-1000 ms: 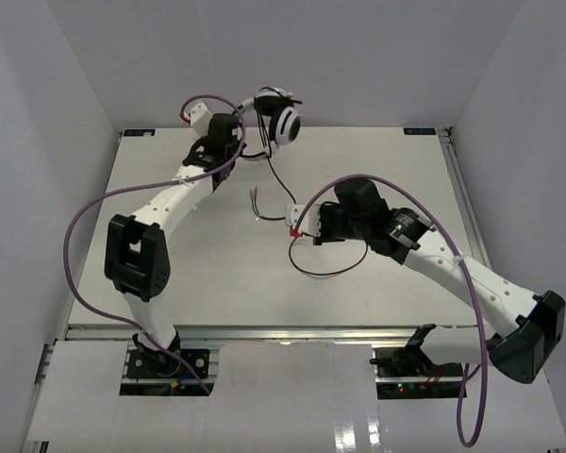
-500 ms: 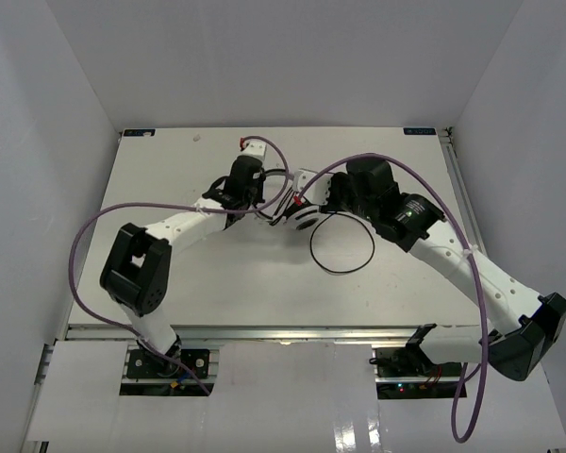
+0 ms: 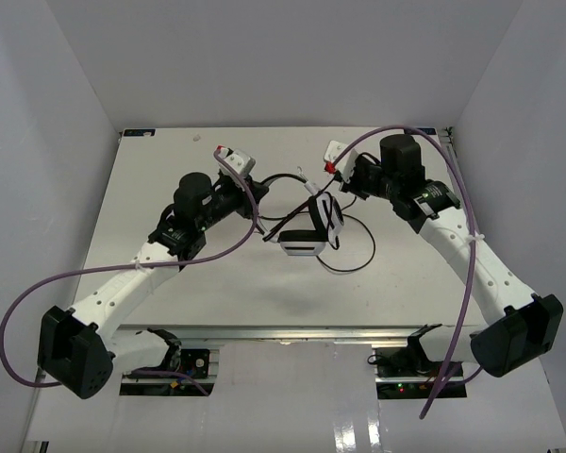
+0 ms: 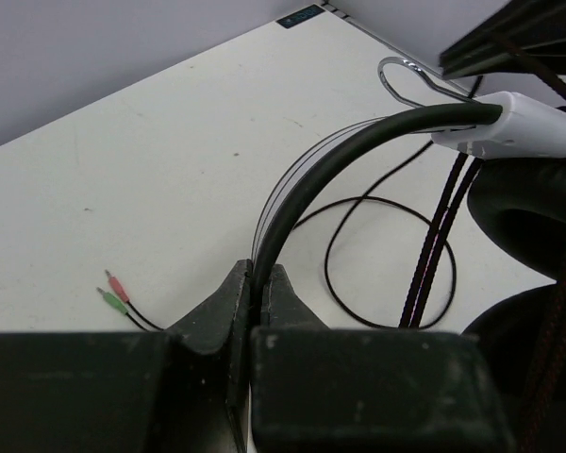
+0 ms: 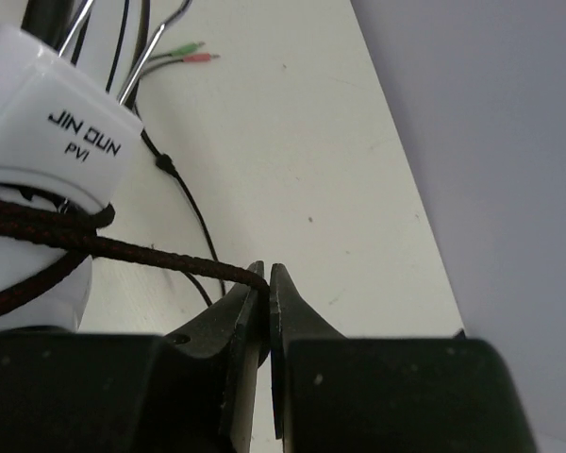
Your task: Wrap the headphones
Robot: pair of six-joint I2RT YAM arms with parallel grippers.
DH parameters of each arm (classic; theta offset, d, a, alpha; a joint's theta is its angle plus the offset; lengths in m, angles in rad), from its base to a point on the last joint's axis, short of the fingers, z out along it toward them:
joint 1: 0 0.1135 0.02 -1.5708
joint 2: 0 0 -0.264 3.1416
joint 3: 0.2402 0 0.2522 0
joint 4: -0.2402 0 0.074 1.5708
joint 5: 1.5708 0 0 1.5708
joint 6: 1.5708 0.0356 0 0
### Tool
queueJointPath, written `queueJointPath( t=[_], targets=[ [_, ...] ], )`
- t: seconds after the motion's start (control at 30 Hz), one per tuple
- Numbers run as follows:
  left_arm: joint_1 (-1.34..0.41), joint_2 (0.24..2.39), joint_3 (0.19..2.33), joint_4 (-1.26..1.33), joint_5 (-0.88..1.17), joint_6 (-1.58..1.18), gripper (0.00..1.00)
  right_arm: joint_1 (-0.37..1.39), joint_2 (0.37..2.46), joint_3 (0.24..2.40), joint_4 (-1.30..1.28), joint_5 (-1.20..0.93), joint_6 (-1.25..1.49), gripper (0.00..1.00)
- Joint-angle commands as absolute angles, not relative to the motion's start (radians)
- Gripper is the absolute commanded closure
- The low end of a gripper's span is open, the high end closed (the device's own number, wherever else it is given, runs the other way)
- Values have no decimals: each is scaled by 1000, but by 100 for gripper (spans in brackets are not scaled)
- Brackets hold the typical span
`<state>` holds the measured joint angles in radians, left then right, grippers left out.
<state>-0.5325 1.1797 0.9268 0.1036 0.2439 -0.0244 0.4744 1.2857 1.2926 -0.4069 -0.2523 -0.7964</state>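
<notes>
The headphones [image 3: 309, 229] hang above the table's middle, white cups with black ear pads [image 4: 533, 203]. My left gripper [image 3: 257, 192] is shut on the black headband [image 4: 349, 156], pinched between the fingers in the left wrist view [image 4: 259, 281]. My right gripper [image 3: 325, 184] is shut on the dark braided cable [image 5: 123, 247], which runs around the white "JIN DUN" cup arm [image 5: 57, 127]; the grip shows in the right wrist view [image 5: 267, 279]. The thin black cable [image 3: 357, 247] lies looped on the table. Its green and red plugs [image 4: 113, 291] rest on the table, also seen in the right wrist view [image 5: 191, 53].
The white table [image 3: 170, 160] is boxed in by white walls at left, right and back. Thick purple robot cables [image 3: 94, 278] loop beside both arms. The right table edge [image 5: 410, 189] runs well away from my right gripper.
The headphones went from the back left, held high, to above the table's middle. My left arm drew back toward the left. My right gripper rose toward the back right with the cable.
</notes>
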Motion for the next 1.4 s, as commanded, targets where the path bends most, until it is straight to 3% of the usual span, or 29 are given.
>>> queueJointPath(
  t=[0.0,0.3,0.37,0.43,0.6,0.9,0.93,1.0,1.07,1.1,1.13,1.2,1.3,1.37],
  targets=[
    [-529,1082,926,121,484,-107,100,397,1318,1275,-318,-439,-708,91],
    [-529,1080,1097,137,428,-301,100,349,1320,1093,-159,-985,-553,87],
    [-529,1101,1164,130,446,-346,100,350,1333,1081,-94,-1047,-480,83],
    [-531,1152,1239,120,481,-419,100,351,1358,1080,17,-1122,-337,73],
    [-544,1211,1405,121,474,-513,100,375,1476,1060,424,-1190,45,49],
    [-552,1244,1527,126,388,-579,100,412,1667,993,1318,-1214,714,34],
    [-552,1247,1535,110,369,-571,100,417,1657,984,1296,-1215,647,34],
    [-552,1252,1552,100,357,-558,100,422,1602,987,1002,-1110,365,34],
    [-552,1257,1550,100,353,-557,100,454,1530,1064,397,-686,18,31],
    [-552,1257,1545,100,354,-557,100,469,1517,1092,282,-457,-34,27],
    [-552,1255,1540,101,354,-557,100,473,1509,1097,254,-302,-56,25],
    [-552,1248,1528,96,349,-553,100,447,1485,1076,256,-209,-56,23],
    [-552,1226,1512,76,333,-537,100,377,1433,1028,275,-215,-62,17],
    [-552,1208,1502,59,315,-518,100,319,1390,995,276,-335,-99,11]
  ],
)
